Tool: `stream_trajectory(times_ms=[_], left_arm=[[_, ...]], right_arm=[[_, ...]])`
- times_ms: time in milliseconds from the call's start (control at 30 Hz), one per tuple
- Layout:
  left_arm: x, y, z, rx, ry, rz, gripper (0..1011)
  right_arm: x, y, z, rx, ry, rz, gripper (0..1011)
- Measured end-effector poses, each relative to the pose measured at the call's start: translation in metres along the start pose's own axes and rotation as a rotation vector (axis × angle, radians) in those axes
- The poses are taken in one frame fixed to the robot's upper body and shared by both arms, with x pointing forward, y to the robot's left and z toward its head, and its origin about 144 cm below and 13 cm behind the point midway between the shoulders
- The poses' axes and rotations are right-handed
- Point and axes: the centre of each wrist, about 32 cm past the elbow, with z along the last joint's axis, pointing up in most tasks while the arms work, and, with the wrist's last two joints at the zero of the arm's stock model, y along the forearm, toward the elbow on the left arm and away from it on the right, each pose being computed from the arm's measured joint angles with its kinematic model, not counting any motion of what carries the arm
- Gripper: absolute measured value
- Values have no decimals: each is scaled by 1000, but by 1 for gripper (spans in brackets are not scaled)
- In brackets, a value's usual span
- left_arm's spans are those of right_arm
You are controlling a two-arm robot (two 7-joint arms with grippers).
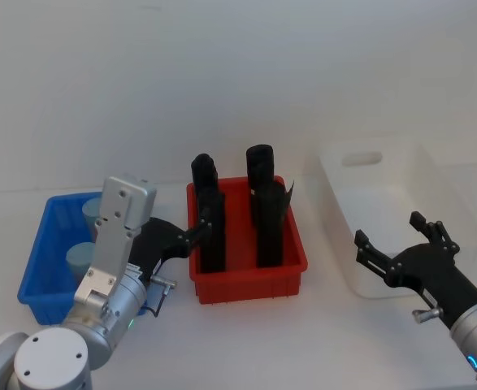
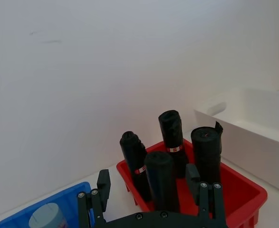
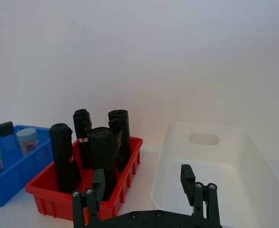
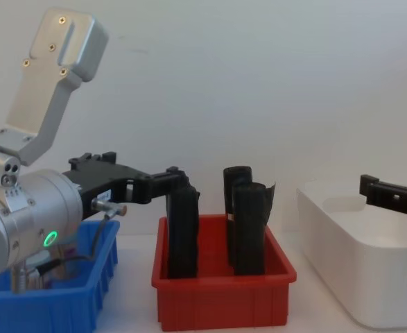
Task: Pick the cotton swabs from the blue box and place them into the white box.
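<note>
Presently, two of the cotton swabs are seen standing upright in the blue box, one toward its far side at twelve o'clock and one nearer the middle. Each is shown as a small round tub capped with a pale blue-green lid. In the right wrist view a pinkish label band is made out on the body below the lid. Both tubs are partly covered in the head view by the left arm.

The blue box is set on the table at nine o'clock of the red bin, in which four black rolls are stood on end. The white box is placed at three o'clock of the red bin, a little apart from it, with an oval handle hole cut into its far wall.

The left gripper is held at about eight o'clock of the red bin, above the right edge of the blue box, and is pointed toward the rolls. Its fingers are spread wide apart and nothing is held between them. The right gripper is held at six o'clock of the white box, over its near rim, and is pointed toward the far wall. Its fingers are likewise parted widely, with nothing grasped.
</note>
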Motion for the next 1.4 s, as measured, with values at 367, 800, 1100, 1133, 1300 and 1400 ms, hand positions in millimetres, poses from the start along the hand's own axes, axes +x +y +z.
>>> stream_trajectory(times_ms=[367,800,1100,1133,1300,1400], left_arm=[[16,-5,-5,75,49,88,1004],[39,-3,-15,169,84,166,1004],[54,-3,-25,235,102,200,1004],[55,-3,-26,240,103,203,1004],[62,-5,-32,271,114,216,1004],[66,-6,-36,286,120,224,1004]], right_arm=[[0,0,0,0,0,0,1002],[0,0,0,0,0,0,1002],[0,0,0,0,0,0,1002],[0,0,0,0,0,0,1002],[0,0,0,0,0,0,1002],[0,0,0,0,0,0,1002]])
